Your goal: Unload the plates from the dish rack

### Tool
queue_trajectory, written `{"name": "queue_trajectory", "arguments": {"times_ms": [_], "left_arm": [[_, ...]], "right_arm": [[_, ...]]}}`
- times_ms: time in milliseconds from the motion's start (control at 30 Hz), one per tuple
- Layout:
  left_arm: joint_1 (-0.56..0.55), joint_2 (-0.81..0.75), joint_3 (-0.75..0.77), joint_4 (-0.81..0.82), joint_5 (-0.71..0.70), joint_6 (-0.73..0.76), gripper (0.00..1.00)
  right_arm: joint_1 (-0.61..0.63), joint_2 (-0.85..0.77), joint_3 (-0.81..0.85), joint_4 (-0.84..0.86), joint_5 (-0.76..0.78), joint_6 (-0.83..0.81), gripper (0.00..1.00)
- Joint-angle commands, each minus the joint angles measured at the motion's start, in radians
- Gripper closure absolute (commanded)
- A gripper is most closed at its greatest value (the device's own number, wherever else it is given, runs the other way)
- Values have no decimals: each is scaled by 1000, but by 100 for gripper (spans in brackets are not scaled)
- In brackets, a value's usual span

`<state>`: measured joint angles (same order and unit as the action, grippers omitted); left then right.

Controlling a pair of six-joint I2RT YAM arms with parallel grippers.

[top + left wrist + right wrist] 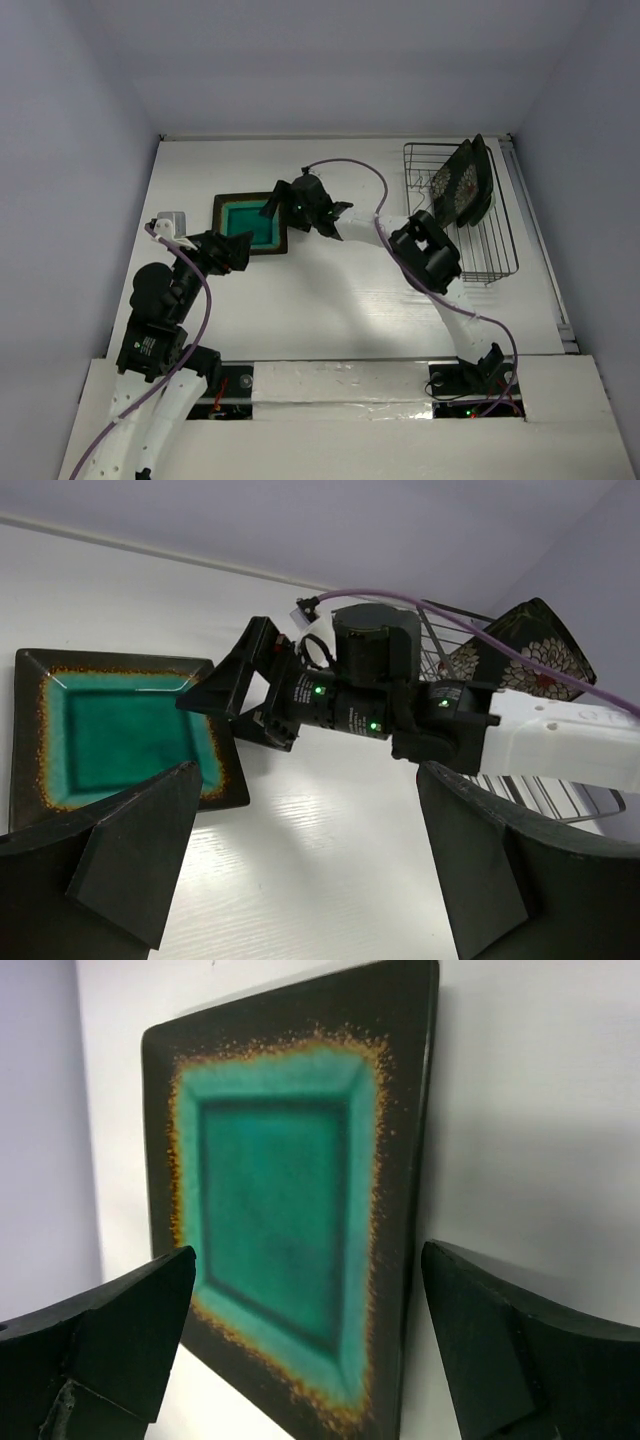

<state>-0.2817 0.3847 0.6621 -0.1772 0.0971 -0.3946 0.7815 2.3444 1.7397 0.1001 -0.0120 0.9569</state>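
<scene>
The square dark-rimmed plate with teal centre [247, 226] lies flat on the white table at the middle left. It also shows in the left wrist view [120, 730] and fills the right wrist view [280, 1200]. My right gripper [272, 206] is open and empty, just over the plate's right edge [305, 1280]; its arm shows in the left wrist view [228, 685]. My left gripper [236, 250] is open and empty beside the plate's near edge [305, 820]. Black flowered plates [462, 184] stand in the wire dish rack [492, 262] at the far right [530, 648]. The mint-green plate is out of view.
The small white object [171, 219] at the table's left edge is part of my left arm. The right arm [430, 255] stretches across the middle of the table from the rack side. Grey walls close in the table at the back and sides.
</scene>
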Motion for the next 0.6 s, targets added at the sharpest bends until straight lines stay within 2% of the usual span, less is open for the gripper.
{"name": "queue_trajectory", "arguments": {"times_ms": [0, 200, 267, 300, 333, 367, 433, 467, 500, 567], "left_arm": [[-5, 11, -10, 39, 18, 0, 13], [-5, 3, -9, 36, 12, 0, 13], [-5, 3, -10, 38, 12, 0, 13], [-5, 3, -10, 38, 15, 0, 14], [-5, 3, -9, 38, 16, 2, 15], [-5, 3, -12, 39, 21, 2, 17], [-5, 3, -13, 48, 41, 7, 29], [-5, 3, -15, 51, 47, 8, 36], [-5, 6, -15, 54, 53, 10, 54], [-5, 13, -12, 54, 53, 10, 72]], "right_arm": [[7, -141, 26, -78, 105, -131, 0], [-13, -243, -23, -152, 191, -285, 0], [-22, -350, -84, -160, 253, -341, 21], [-22, -399, -113, -163, 294, -374, 42], [-53, -448, -170, -183, 376, -433, 87], [-74, -549, -198, -200, 409, -466, 100], [-131, -655, -258, -252, 478, -544, 100], [-198, -762, -319, -267, 489, -572, 100], [-233, -811, -345, -286, 500, -595, 100], [-325, -899, -382, -356, 555, -648, 100]]}}
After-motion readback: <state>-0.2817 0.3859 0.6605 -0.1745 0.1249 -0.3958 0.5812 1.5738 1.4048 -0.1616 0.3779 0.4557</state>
